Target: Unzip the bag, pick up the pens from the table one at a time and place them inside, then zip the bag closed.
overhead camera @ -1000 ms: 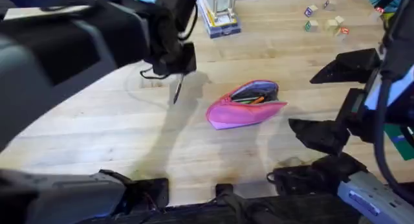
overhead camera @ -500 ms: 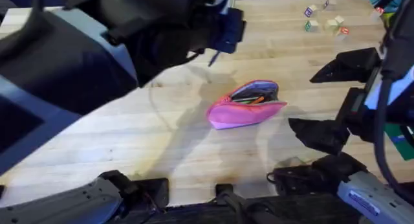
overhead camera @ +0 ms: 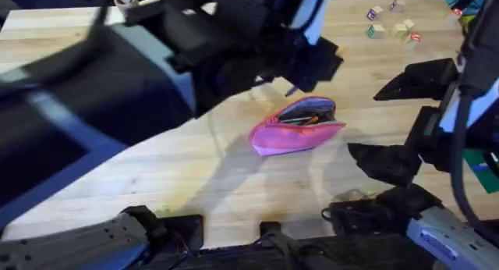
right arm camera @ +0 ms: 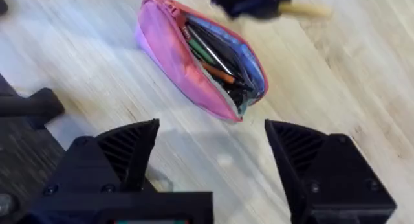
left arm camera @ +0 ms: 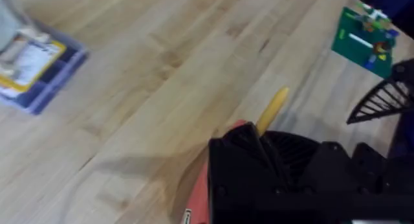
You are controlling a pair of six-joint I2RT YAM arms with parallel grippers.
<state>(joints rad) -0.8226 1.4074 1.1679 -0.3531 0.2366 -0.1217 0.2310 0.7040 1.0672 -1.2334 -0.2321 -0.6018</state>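
1. The overhead camera looks down and forward across the bench (overhead camera: 195,176), with the bag (overhead camera: 296,128) right of frame centre.
2. The left wrist camera hangs close over the bench, angled down.
3. The right wrist camera faces the bag (right arm camera: 200,56) from nearby; it shares the bag with the overhead view.

No legible text, apparently.

Looked like a lab or workshop: butcher-block table (overhead camera: 195,176), toy letter blocks (overhead camera: 392,23) at 1 o'clock, stacked boxes (left arm camera: 29,65).
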